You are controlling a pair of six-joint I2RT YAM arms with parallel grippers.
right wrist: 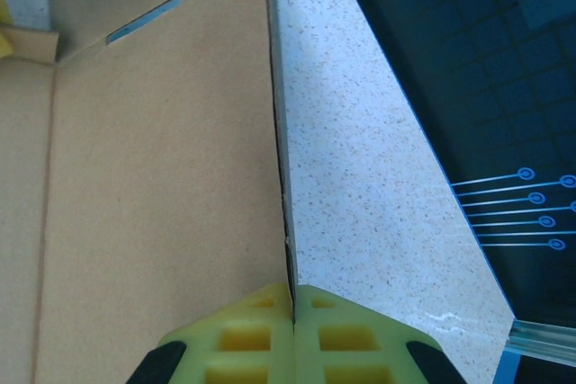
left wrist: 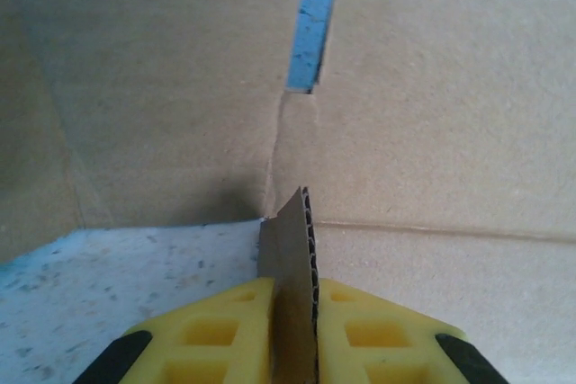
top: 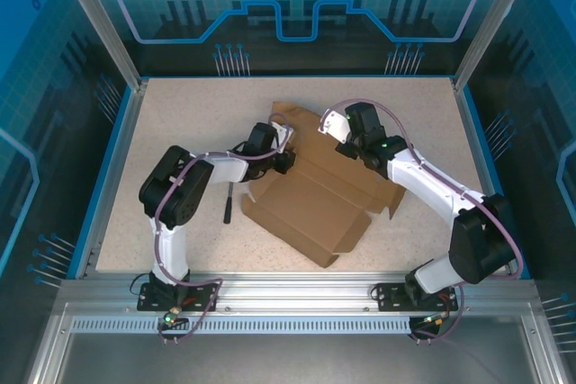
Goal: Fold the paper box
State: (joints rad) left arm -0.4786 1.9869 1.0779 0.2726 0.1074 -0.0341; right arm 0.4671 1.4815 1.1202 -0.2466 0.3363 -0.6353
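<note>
Desk: speckled beige surface (top: 180, 123) with a blue border, enclosed by dark walls with blue patterns.
Paper box: brown cardboard blank (top: 310, 200) in the middle of the desk, a little right of centre and turned on a diagonal. Its near panels lie flat, its far part rises between the two tools, and a tabbed flap juts toward the right.
Left tool: (top: 283, 152) at the far-left corner of the paper box. In the left wrist view the left tool (left wrist: 292, 299) has its yellow fingers (left wrist: 225, 334) clamped on a thin corrugated flap (left wrist: 290, 240), which stands upright between them with its fluted edge showing.
Right tool: (top: 340, 132) at the far side of the paper box. In the right wrist view the right tool (right wrist: 292, 299) has its yellow fingers (right wrist: 243, 339) pressed together on the edge of an upright cardboard wall (right wrist: 277, 132). Cardboard lies to the left of that wall, bare desk to its right.
Slot: narrow cut (left wrist: 310, 24) in the panel facing the left tool, blue showing through it.
Hammer: small and black (top: 229, 204), lying on the desk just beside the left edge of the paper box, near the left arm and apart from both tools.
</note>
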